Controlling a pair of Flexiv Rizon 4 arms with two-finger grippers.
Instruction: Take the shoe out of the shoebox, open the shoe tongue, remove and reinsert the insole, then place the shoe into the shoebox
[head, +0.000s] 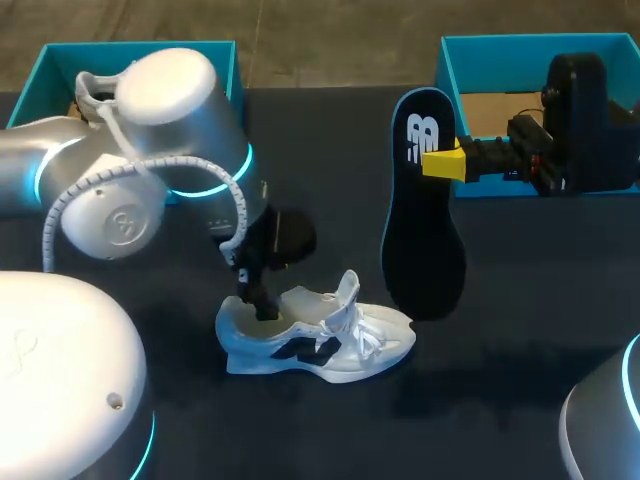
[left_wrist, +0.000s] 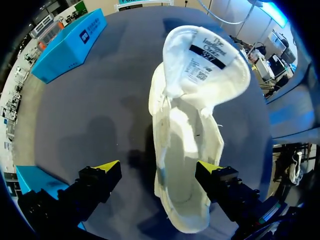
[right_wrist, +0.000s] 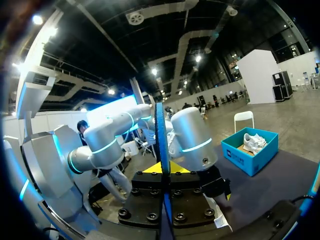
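A white shoe lies on its sole on the black table, tongue folded forward and its inside bare. My left gripper hangs open over the heel opening. In the left wrist view the shoe sits between the spread fingers of this gripper, nearer one finger, with neither gripping it. My right gripper is shut on the top of the black insole, which hangs upright in the air right of the shoe. The right wrist view shows the insole edge-on between the tips of that gripper.
A blue shoebox stands at the back left with another white shoe in it. A second blue shoebox, showing a cardboard floor, stands at the back right behind my right gripper.
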